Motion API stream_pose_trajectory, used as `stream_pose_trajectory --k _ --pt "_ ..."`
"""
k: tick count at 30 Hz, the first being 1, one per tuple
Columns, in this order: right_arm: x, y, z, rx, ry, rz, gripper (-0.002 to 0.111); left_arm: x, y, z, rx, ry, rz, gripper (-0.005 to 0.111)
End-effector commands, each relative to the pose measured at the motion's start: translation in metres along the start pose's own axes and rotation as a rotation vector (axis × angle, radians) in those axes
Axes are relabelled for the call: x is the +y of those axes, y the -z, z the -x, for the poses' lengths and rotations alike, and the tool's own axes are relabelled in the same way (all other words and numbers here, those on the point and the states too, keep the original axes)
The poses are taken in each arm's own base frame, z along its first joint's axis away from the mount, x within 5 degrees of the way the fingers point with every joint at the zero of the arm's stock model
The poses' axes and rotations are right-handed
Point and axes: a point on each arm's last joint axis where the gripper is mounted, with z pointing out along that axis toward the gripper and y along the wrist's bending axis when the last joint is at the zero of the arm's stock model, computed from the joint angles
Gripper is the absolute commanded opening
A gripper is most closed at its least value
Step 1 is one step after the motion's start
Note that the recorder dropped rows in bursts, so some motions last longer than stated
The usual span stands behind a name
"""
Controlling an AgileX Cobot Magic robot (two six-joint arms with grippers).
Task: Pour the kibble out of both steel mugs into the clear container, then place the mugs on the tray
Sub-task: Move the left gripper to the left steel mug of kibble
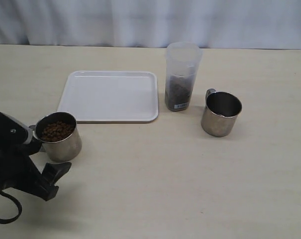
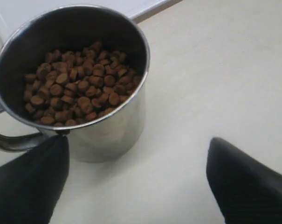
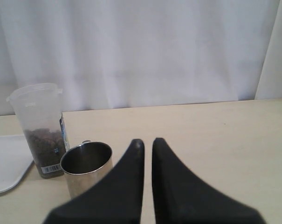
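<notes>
One steel mug (image 1: 60,142) stands left of the tray's near corner, filled with kibble (image 1: 55,130). My left gripper (image 1: 45,156) is open beside it, near its handle. In the left wrist view the mug (image 2: 108,133) of kibble (image 2: 78,86) stands close to one finger (image 2: 29,184), and the handle (image 2: 10,142) touches or nearly touches that finger; the gripper (image 2: 138,186) holds nothing. The other steel mug (image 1: 221,113) stands empty, right of the clear container (image 1: 181,77), which holds some kibble. The tray (image 1: 110,94) is bare. My right gripper (image 3: 147,142) is shut on nothing, back from the empty mug (image 3: 87,168).
A white curtain hangs behind the table's far edge. The right wrist view also shows the clear container (image 3: 40,126) and a corner of the tray (image 3: 5,163). The left arm's black body and cable fill the table's near left corner.
</notes>
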Motion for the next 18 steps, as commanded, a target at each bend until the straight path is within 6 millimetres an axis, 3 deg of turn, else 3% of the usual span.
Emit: stream_pose_trajectory --k 1,9,15,18 --pt "0.000 0.000 0.000 -0.011 -0.004 0.001 0.005 0.003 -0.003 0.011 -0.044 -0.010 0.008 0.061" --pt "0.000 0.000 0.000 -0.011 -0.004 0.001 0.005 0.019 -0.005 0.016 -0.019 0.042 0.068 0.061" --pt "0.000 0.000 0.000 -0.011 -0.004 0.001 0.005 0.019 -0.006 0.017 -0.032 0.042 0.064 0.061" --pt "0.000 0.000 0.000 -0.011 -0.004 0.001 0.005 0.018 -0.015 0.012 -0.022 0.030 0.045 0.061"
